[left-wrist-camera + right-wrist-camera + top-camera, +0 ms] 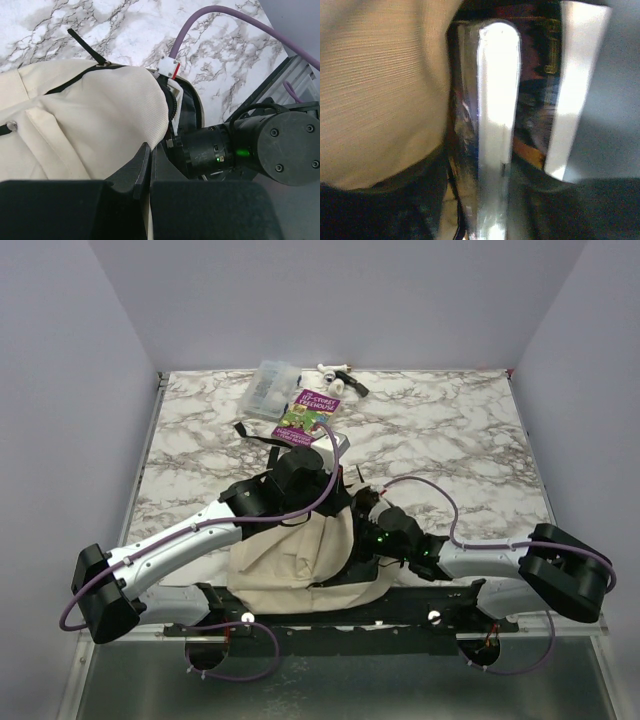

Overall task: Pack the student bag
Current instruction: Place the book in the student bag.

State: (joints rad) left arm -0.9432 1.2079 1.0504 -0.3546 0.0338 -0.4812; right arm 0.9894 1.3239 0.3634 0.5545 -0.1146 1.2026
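Marble tabletop (450, 440), student bag (290, 560) between the arms. Left gripper (149, 170) pinched shut at the bag's rim; right gripper (540, 50) straddles a book (535, 115) in its mouth, grip unclear. Best keep that mouth wide, slide deeper.

Bag (290, 562): one, large, soft beige fabric with black zip lines and black trim. Lay flat and slumped at the near edge of the bench (450, 440), near its middle. Creased front panel faced up. One thin black strap (87, 46) trailed from its far end across the marble. Dark lining showed along the right side.
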